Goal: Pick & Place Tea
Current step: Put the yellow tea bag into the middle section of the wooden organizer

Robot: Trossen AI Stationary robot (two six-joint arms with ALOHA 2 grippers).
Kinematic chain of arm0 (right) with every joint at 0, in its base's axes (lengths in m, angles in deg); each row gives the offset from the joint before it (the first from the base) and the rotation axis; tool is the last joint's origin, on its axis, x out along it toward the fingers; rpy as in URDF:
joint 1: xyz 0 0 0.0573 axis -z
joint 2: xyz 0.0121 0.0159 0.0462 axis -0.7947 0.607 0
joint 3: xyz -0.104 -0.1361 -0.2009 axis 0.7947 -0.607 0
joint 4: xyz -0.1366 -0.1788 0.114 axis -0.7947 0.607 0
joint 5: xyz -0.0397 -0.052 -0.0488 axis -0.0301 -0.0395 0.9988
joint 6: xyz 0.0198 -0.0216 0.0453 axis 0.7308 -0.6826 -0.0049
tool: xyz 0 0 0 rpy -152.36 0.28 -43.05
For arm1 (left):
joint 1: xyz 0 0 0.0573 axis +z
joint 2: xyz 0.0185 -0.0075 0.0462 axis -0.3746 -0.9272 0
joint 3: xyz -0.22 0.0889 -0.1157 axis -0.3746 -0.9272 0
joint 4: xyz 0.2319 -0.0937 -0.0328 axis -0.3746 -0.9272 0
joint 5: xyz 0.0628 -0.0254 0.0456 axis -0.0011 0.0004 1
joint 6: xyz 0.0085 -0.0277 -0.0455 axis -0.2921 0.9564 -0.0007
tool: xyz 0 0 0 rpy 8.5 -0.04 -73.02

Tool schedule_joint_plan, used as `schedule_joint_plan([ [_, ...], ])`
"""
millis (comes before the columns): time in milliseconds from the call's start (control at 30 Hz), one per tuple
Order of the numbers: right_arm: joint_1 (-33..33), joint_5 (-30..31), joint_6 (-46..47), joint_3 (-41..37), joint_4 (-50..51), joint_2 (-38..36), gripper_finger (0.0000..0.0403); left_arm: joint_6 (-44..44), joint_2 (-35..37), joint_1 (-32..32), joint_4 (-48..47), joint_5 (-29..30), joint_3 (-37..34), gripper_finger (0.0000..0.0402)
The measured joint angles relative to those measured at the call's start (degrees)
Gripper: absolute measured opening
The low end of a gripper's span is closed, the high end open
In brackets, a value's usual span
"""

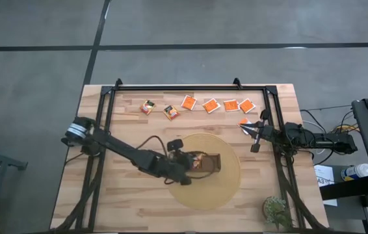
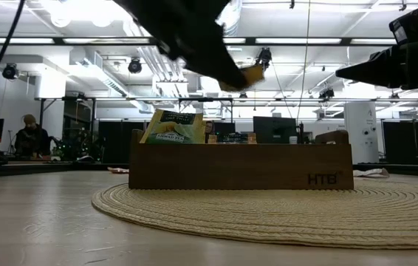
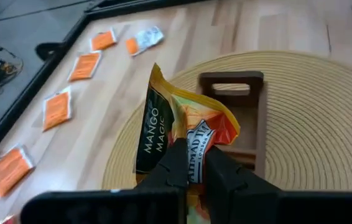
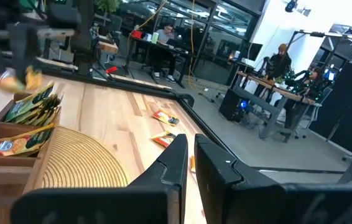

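A yellow-orange tea sachet with a dark label (image 3: 182, 124) is in my left gripper (image 3: 191, 163), which is shut on it above the brown wooden tray (image 1: 211, 162) on the round woven mat (image 1: 223, 188). In the low view the sachet (image 2: 251, 74) hangs well above the tray (image 2: 238, 168). Green-and-yellow sachets (image 2: 172, 127) stand in one end compartment, and a yellow-orange one (image 4: 14, 146) lies in another. Several orange sachets (image 1: 211, 104) lie flat in a row near the far edge. My right gripper (image 4: 189, 158) waits shut at the table's right side. My left gripper pinches the sachet's lower part (image 3: 194, 148) between its two fingers (image 3: 173, 165). The fingers slant down toward the tray. The sachet sticks out beyond the fingertips, bent and crumpled, lifted clear of tray and mat.
A black frame rail (image 1: 190, 87) runs round the far and side edges of the table. Two darker sachets (image 1: 147, 107) lie at the left of the far row. A small plant (image 1: 275, 209) stands at the near right corner. People sit at desks beyond the table.
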Motion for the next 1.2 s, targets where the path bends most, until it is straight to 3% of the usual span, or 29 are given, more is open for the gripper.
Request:
schedule_joint_plan([
  [100,0.00,0.01,0.02,0.00,-0.01,0.00,0.0027,0.15,-4.51,0.03,-5.59,1.32,4.92,0.0025],
  [233,0.00,0.01,0.00,0.01,0.00,0.04,0.0027,7.02,-9.29,0.05,-19.44,6.34,13.11,0.0025],
  [400,0.00,0.01,0.00,0.00,0.00,0.04,0.0027,13.88,-14.06,0.29,-31.25,6.98,20.45,0.0025],
  [1200,-0.02,-0.01,0.02,0.00,0.00,-0.02,0.0027,16.87,-14.57,1.19,-30.45,0.20,19.75,0.0027],
])
